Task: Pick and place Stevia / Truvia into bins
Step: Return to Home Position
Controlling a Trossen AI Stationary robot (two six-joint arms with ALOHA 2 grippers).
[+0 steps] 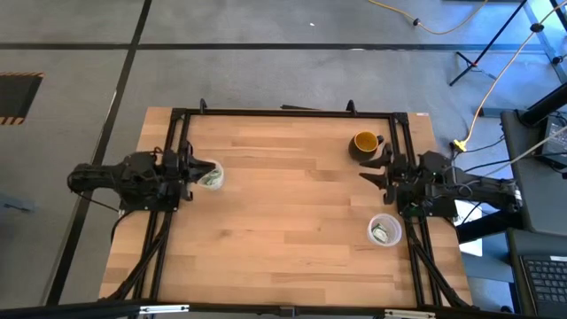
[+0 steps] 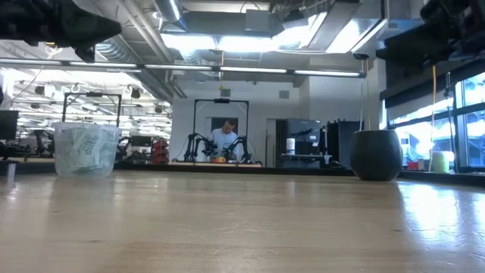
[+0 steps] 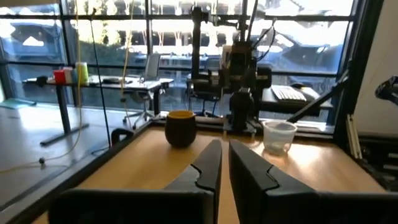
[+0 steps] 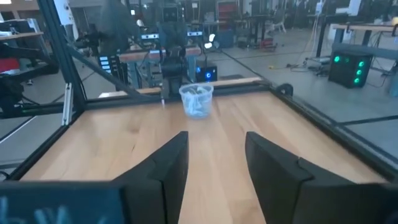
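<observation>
Nearest me, well this side of the yellow mug [image 1: 365,142], the right cup [image 1: 384,217] holds Stevia packets [image 1: 381,234] close by the right arm [image 1: 443,190]; a careless swing could tip it. Across from the mug, the left gripper [image 1: 193,168], fingers nearly together and empty, is held well above the left cup [image 1: 221,175] of packets. The right gripper [image 1: 374,168], jaws apart, hovers well above the mug's height, to this side of it; only open air between.
</observation>
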